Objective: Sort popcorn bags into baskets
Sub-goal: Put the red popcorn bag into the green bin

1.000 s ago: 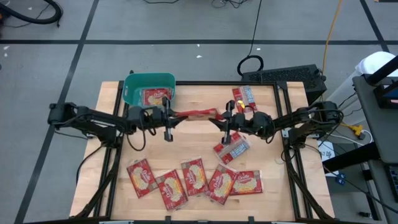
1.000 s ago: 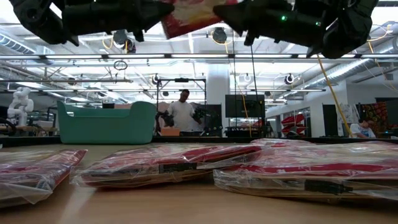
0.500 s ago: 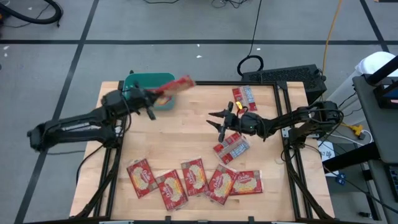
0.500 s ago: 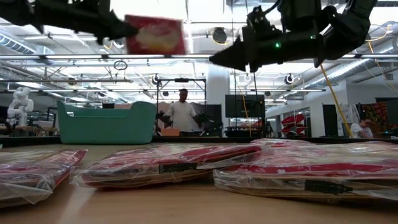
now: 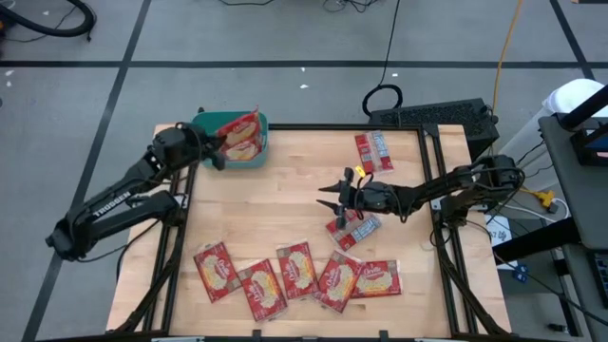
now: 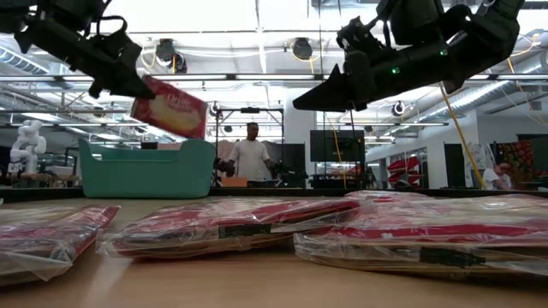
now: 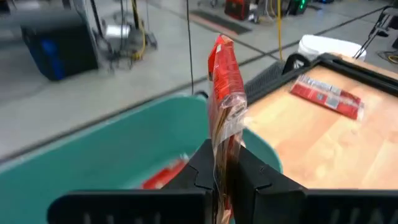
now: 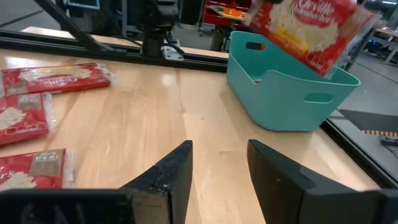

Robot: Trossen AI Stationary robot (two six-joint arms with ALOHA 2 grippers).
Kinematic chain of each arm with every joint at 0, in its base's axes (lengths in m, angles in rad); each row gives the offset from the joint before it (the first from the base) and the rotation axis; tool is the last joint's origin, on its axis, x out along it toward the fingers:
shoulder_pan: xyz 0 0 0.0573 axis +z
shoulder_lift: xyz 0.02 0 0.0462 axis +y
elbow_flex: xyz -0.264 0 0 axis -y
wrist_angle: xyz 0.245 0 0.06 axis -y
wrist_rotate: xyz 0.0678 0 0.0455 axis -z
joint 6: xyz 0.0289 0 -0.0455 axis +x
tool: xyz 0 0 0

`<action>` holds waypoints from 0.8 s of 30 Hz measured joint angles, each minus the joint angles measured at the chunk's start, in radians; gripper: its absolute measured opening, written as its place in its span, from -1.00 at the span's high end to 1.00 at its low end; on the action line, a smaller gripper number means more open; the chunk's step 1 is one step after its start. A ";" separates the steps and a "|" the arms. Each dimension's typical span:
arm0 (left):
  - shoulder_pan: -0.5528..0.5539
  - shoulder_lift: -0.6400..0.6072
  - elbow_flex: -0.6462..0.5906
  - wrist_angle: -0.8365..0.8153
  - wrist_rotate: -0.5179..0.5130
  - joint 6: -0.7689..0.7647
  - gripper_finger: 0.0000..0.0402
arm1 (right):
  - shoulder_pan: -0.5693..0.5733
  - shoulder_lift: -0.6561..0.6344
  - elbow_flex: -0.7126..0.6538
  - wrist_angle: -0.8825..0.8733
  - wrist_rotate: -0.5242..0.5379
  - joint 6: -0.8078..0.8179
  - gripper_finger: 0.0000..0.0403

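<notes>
My left gripper (image 5: pixel 217 150) is shut on a red popcorn bag (image 5: pixel 240 139) above the teal basket (image 5: pixel 255 161) at the table's far left; the bag also shows in the low view (image 6: pixel 169 107) and the right wrist view (image 8: pixel 305 28). Another bag (image 7: pixel 166 174) lies inside the basket. My right gripper (image 5: pixel 330 195) is open and empty above the table's middle, near a bag (image 5: pixel 353 226). Several bags (image 5: pixel 294 271) lie flat along the near edge, and one more (image 5: pixel 373 150) lies at the far right. My left gripper pinches the bag by its lower end (image 7: pixel 225 163) between its two fingers. The bag stands edge-on out of the fingers in the left wrist view, lifted clear, tilted above the basket.
The basket's walls (image 8: pixel 292 93) rise above the wood. A black box (image 5: pixel 437 116) and cables sit behind the far right edge. Bare wood (image 5: pixel 275 209) lies between the two arms. A person (image 6: pixel 251 158) stands in the room beyond the table.
My left gripper has carried the bag from the table's middle toward the far left, over the basket, and turned it. My right gripper has let go of that bag, opened, and moved down closer to the table.
</notes>
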 joint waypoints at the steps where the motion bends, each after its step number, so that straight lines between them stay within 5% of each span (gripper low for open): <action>1: 0.012 0.000 0.000 -0.013 0.011 -0.014 0.91 | 0.002 0.000 0.000 0.000 0.000 -0.002 0.28; 7: 0.101 0.037 0.000 -0.096 0.022 -0.092 0.91 | 0.002 0.000 0.000 0.001 0.000 -0.002 0.29; 13: 0.147 0.160 0.000 -0.136 0.166 -0.095 0.91 | 0.002 0.000 0.000 0.001 0.000 0.001 0.29; 24: 0.175 0.306 0.002 -0.076 0.129 -0.028 0.74 | 0.002 0.000 0.000 0.001 -0.001 0.020 0.29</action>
